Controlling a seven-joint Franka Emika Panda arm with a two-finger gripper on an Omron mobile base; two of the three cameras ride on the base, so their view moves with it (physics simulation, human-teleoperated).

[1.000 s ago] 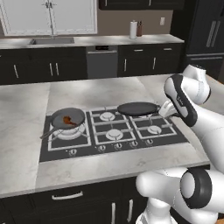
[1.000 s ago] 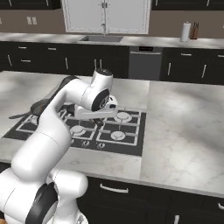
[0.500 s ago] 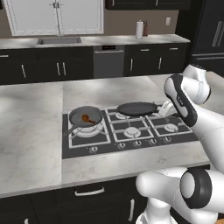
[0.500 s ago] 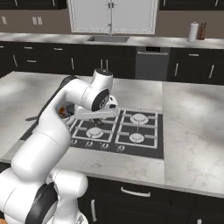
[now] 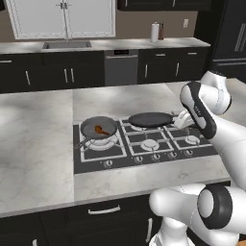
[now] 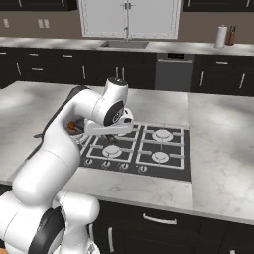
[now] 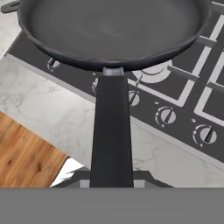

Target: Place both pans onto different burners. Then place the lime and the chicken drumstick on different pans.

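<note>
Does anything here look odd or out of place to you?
Nothing is spilled or broken. One oddity: the dark pan is held by its handle in the pincer, above the cooktop, not resting. The grey pan sits on a burner with the drumstick inside.

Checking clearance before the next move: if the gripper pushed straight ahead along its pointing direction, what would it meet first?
The dark pan itself: the gripper is shut on its handle, which runs straight ahead into the bowl.

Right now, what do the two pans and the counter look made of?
Dark pan: likely cast iron or coated metal, matte black with a soft sheen. Grey pan: probably steel or aluminium, dull mid-grey. Counter: looks like polished marble, pale with grey veining.
</note>
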